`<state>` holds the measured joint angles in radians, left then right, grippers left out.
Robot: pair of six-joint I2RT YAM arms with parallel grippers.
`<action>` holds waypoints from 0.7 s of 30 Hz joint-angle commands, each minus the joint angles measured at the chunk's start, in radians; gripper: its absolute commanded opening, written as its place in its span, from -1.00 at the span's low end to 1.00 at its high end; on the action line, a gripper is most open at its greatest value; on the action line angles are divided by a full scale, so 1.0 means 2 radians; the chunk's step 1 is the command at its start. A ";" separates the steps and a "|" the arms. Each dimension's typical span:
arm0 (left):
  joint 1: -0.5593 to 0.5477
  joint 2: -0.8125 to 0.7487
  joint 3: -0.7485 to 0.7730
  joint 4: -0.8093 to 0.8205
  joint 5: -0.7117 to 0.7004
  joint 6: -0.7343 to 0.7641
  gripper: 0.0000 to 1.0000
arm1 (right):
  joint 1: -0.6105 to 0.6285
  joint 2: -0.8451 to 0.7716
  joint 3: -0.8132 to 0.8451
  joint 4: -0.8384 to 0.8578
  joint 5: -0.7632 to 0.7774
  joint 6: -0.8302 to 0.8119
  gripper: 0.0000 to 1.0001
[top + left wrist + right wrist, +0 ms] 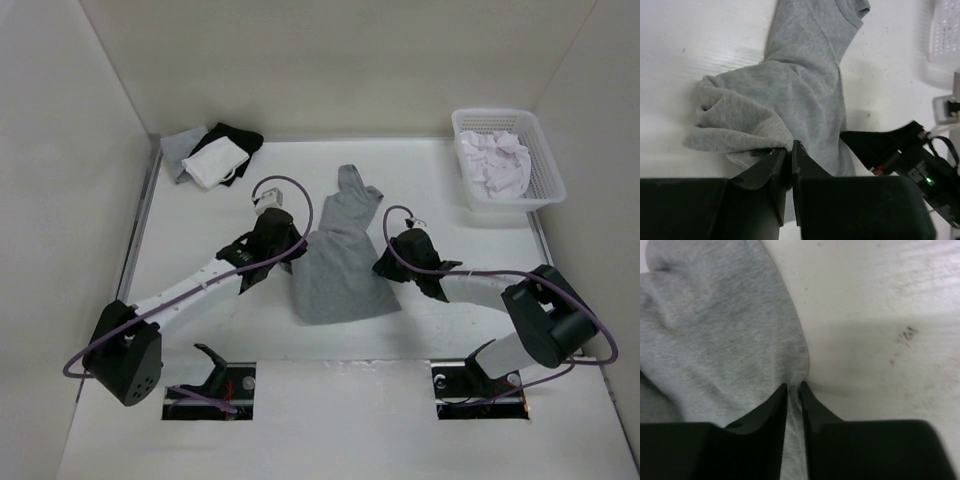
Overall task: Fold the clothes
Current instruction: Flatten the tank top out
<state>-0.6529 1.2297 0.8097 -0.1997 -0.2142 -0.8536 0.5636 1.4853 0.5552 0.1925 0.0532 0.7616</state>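
Note:
The clothes, a plain mid-grey sleeveless top, lie in the middle of the table with the straps pointing to the back. My left gripper is at the top's left edge. In the left wrist view its jaws are pressed together on a bunched fold of the grey knit. My right gripper is at the top's right edge. In the right wrist view its jaws pinch a ridge of the grey cloth that runs down between them.
A white basket holding a white garment stands at the back right. Black, white and light-grey cloth pieces lie at the back left. White walls close in the table. My right arm shows in the left wrist view.

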 commanded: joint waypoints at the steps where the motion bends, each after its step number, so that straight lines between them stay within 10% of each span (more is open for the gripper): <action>1: -0.005 -0.083 0.024 -0.167 -0.040 -0.052 -0.92 | -0.001 0.040 0.010 0.024 -0.019 -0.002 -0.78; 7: -0.016 -0.125 0.075 -0.330 -0.114 -0.085 -0.48 | -0.001 0.027 -0.003 0.042 -0.017 0.005 -0.98; 10: 0.029 -0.090 0.069 -0.295 -0.118 -0.047 -0.13 | -0.001 0.021 -0.008 0.046 -0.014 0.006 -1.00; 21: 0.111 0.005 0.005 -0.153 -0.097 0.079 0.01 | -0.006 -0.028 -0.022 0.043 0.027 0.008 -1.00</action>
<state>-0.4561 1.2263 0.8642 -0.5766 -0.3775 -0.7952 0.5629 1.4879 0.5243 0.2619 0.0582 0.7753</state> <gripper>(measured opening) 0.496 0.005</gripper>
